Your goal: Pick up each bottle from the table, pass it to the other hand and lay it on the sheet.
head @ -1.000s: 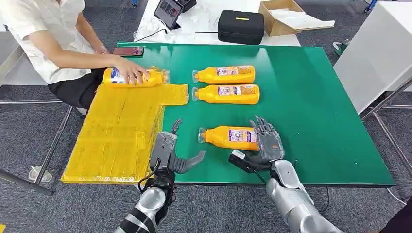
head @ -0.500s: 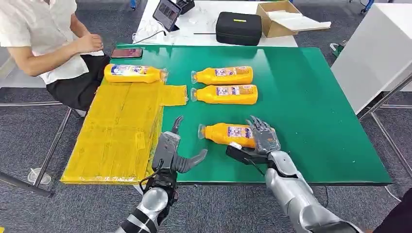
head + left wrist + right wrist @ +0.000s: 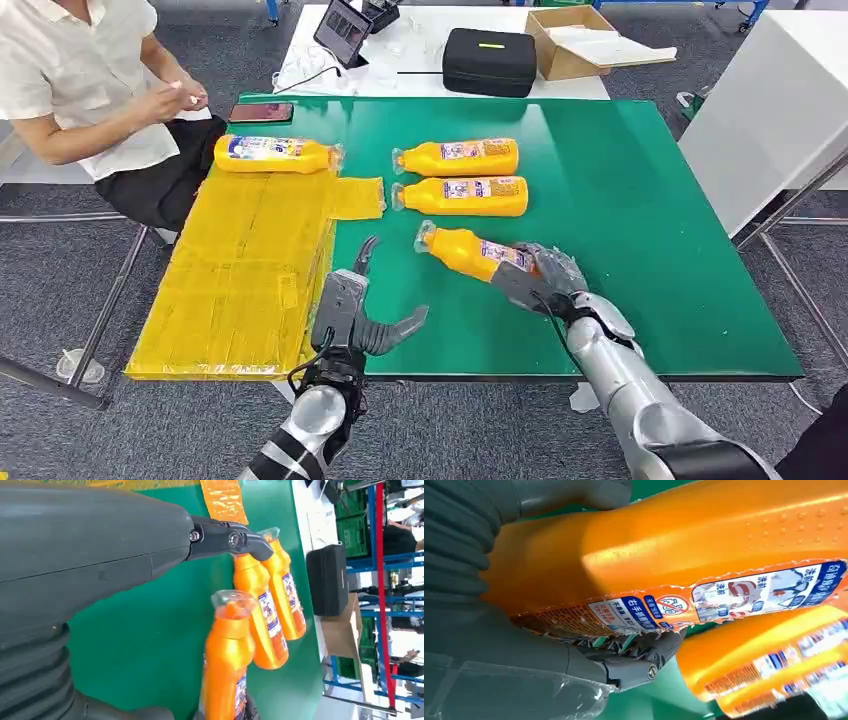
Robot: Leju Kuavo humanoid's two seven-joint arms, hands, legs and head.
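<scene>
**Right robot hand grips a bottle**

The right robot hand (image 3: 545, 277) grips the near bottle (image 3: 468, 252) by its base, cap tilted toward 10 o'clock. The left robot hand (image 3: 352, 312) hovers empty, fingers spread, at the yellow sheet's (image 3: 240, 270) edge on the green counter (image 3: 640, 200).

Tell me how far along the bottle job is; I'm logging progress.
Done: one orange bottle lies at the yellow sheet's far end. In hand: the right robot hand grips a second bottle, tilted; the left robot hand waits open. Left: two bottles on the green table.
</scene>
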